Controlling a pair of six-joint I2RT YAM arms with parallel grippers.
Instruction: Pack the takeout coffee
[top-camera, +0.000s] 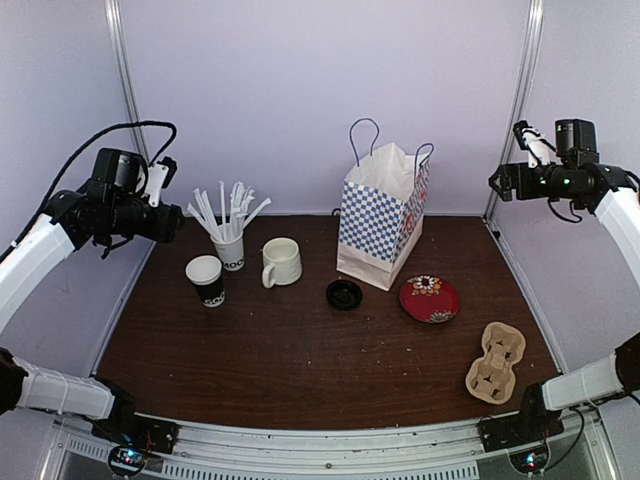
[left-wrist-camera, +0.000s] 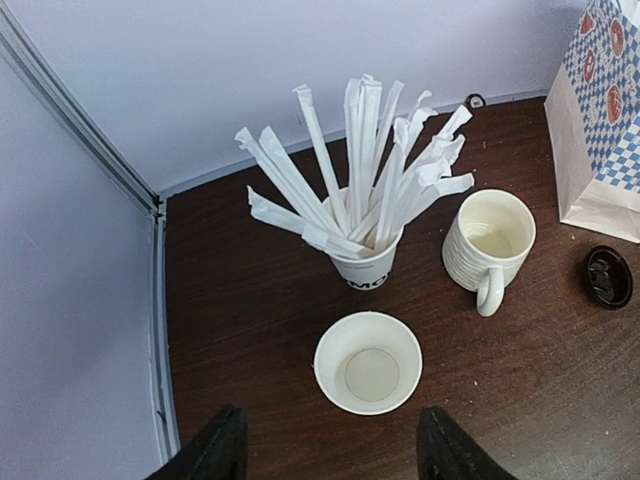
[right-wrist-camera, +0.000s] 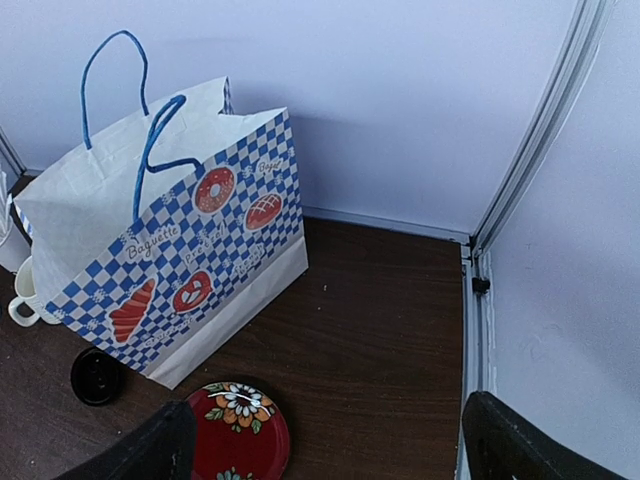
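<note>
Paper cup (left-wrist-camera: 368, 362), lidless, just ahead of open, empty left tool (left-wrist-camera: 332, 440); right tool (right-wrist-camera: 320, 440) open too.

The right wrist view's bottom edge cuts off the red plate (right-wrist-camera: 245, 440).

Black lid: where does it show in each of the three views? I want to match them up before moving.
Top external: black lid lies mid-table, between the cream mug and the checked paper bag.
Left wrist: black lid at the right edge, just below the bag's bottom corner.
Right wrist: black lid lower left, left of the red plate.
Shared landmark: the checked paper bag, next to the lid in all three.
</note>
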